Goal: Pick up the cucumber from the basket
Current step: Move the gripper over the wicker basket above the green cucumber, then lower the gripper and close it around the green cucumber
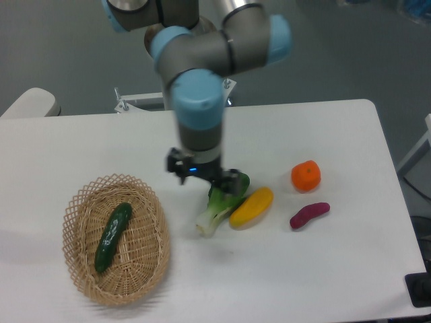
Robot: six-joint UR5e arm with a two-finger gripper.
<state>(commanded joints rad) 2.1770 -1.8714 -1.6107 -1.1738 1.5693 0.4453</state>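
Lower left: woven oval basket (115,239) on smooth white table (337,134), glossy cucumber (112,236) inside. Centre: gripper (219,185) over bok choy (219,207), opening indiscernible.

The basket (116,240) is light tan wicker with an open lattice rim. Inside it lies a dark green, glossy cucumber (112,237). To the right of the basket sit a pale green bok choy (219,208) with a white stem, a yellow vegetable (252,207), a purple one (309,214) and an orange fruit (306,175). The table (323,269) is white. The arm (199,87) is grey with light blue caps.
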